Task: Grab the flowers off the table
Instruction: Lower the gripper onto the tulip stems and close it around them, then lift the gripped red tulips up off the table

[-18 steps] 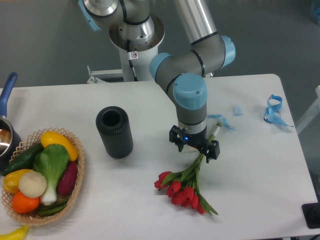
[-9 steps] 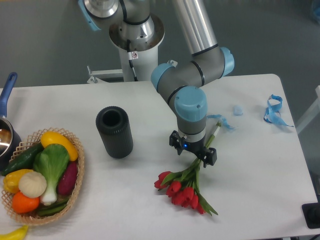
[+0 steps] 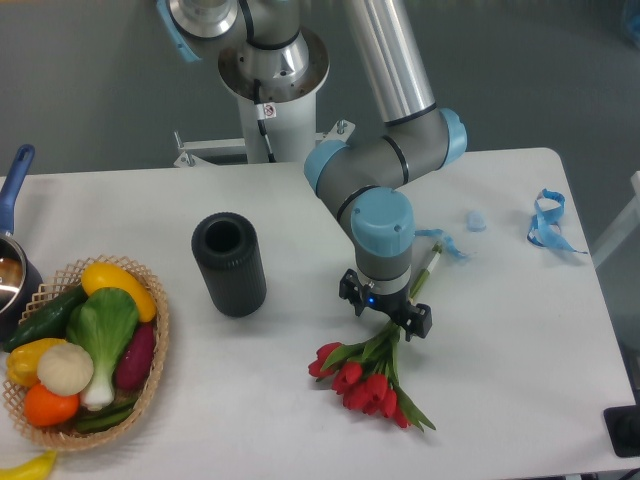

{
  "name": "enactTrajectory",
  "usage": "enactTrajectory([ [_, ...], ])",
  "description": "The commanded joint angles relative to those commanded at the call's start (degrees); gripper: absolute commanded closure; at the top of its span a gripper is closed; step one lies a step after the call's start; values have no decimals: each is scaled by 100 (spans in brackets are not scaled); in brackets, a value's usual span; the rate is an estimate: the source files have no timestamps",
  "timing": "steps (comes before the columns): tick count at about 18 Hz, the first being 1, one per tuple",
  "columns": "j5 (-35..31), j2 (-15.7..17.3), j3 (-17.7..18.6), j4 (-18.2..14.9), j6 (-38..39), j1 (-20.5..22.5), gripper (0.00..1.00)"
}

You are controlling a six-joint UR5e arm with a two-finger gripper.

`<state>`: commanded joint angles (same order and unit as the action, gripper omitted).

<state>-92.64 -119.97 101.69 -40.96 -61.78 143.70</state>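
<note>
The flowers [image 3: 365,383], a small bunch of red tulips with green leaves, lie on the white table [image 3: 250,400] at the front right. Their long green stems run up and to the right under my gripper [image 3: 386,308]. The gripper points straight down over the stems, just above the leaves. Its black jaws stand apart, one on each side of the stems, so it looks open. The fingertips themselves are hidden under the wrist. The flowers rest on the table.
A black cylinder [image 3: 229,263] stands left of the gripper. A wicker basket [image 3: 154,375] of vegetables sits at the front left, with a pot [image 3: 10,272] behind it. Blue ribbon scraps [image 3: 546,222] lie at the right. The robot base [image 3: 272,70] is at the back.
The gripper has moved straight down toward the stems. The flowers have not moved.
</note>
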Motion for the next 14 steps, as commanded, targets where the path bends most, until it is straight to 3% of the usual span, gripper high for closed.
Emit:
enactTrajectory([
  [1, 0, -9, -9, 0, -44, 0, 2],
  [2, 0, -18, -9, 0, -70, 0, 14],
  [4, 0, -62, -9, -9, -79, 0, 47],
  [5, 0, -62, 0, -17, -71, 0, 74],
  [6, 0, -62, 9, -26, -71, 0, 91],
  [7, 0, -62, 9, -26, -71, 0, 99],
  [14, 62, 192, -9, -53, -18, 79, 99],
])
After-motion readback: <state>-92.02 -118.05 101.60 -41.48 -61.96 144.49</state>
